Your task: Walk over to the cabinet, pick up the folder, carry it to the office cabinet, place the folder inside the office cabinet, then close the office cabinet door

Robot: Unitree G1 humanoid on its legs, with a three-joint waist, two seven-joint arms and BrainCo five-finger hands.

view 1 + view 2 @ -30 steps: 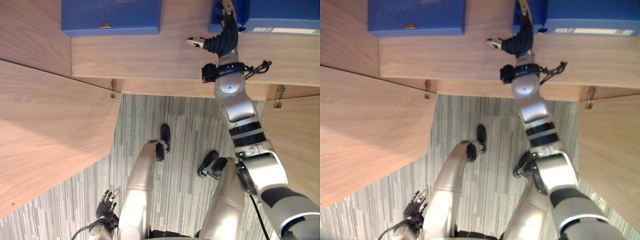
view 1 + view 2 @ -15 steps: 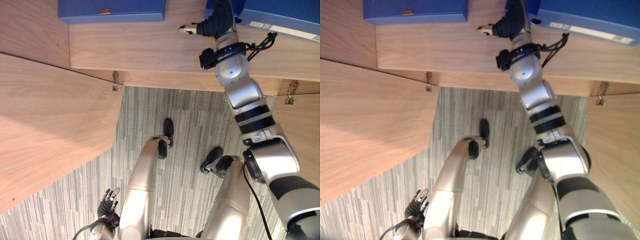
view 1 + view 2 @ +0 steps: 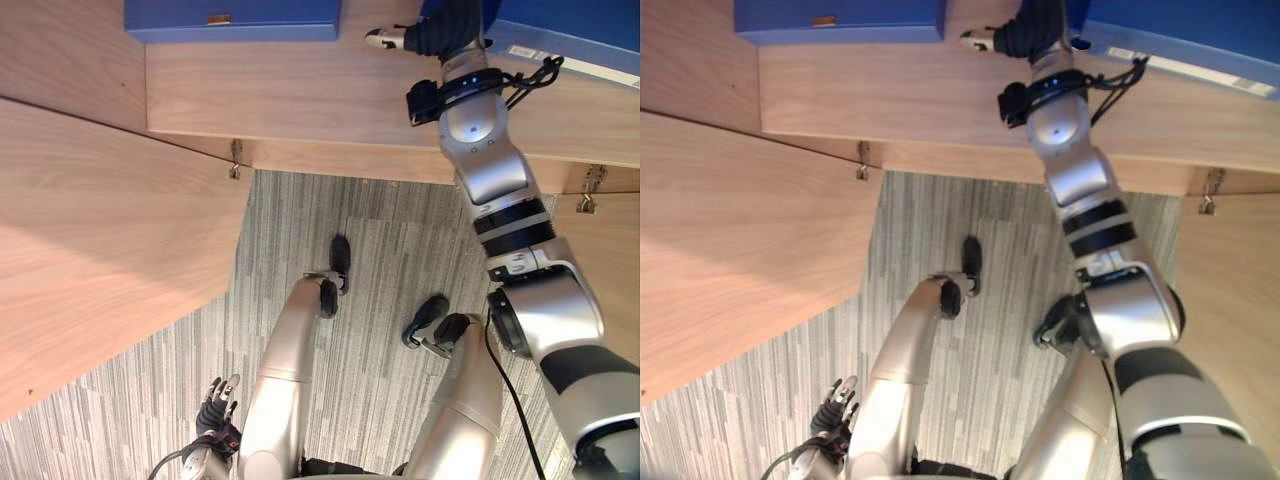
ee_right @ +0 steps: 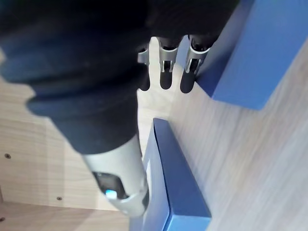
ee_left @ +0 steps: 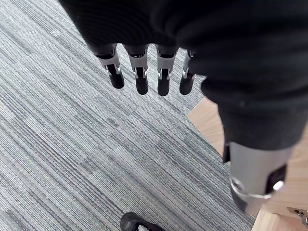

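Note:
Two blue folders lie flat on the wooden cabinet shelf [image 3: 300, 100]: one at the left [image 3: 232, 18] and one at the right [image 3: 570, 35], which sits slightly askew. My right hand [image 3: 440, 30] reaches onto the shelf between them, at the near left corner of the right folder. In the right wrist view its fingers [image 4: 166, 72] are straight and open. Their tips lie against the edge of one folder [image 4: 260, 53], and the other folder [image 4: 175, 183] lies beside the thumb. My left hand [image 3: 218, 410] hangs low over the carpet with straight fingers [image 5: 142, 77], holding nothing.
The cabinet's left door [image 3: 100, 230] stands wide open and juts toward me. The right door [image 3: 610, 250] is open at the right edge. Metal hinges [image 3: 236, 158] show under the shelf front. Grey striped carpet [image 3: 380, 240] covers the floor.
My right hand has reached deeper onto the shelf, and the right folder has turned askew. The left hand has stayed low.

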